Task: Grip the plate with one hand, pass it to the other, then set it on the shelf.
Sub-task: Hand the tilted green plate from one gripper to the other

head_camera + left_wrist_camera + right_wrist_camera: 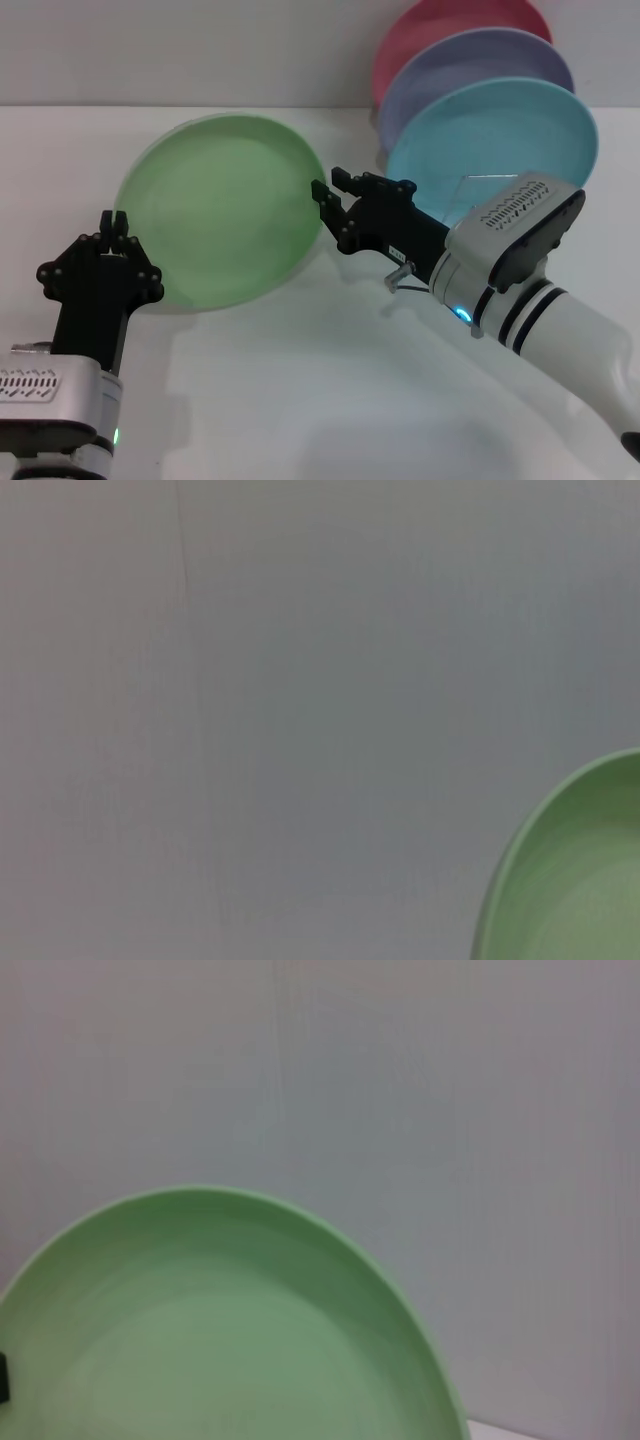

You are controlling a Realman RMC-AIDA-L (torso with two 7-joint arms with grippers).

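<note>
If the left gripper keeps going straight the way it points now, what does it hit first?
Probably the green plate: the left gripper already sits at its near-left rim, though contact isn't clear. The right gripper is at the opposite rim.

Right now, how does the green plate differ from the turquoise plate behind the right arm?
The green plate is held up, tilted, with the left claw at its left rim and the right claw at its right rim. The turquoise plate stands on edge in a row with other plates, with no claw on it, and is partly hidden by the right arm. Both are round, plain and similar in size.
</note>
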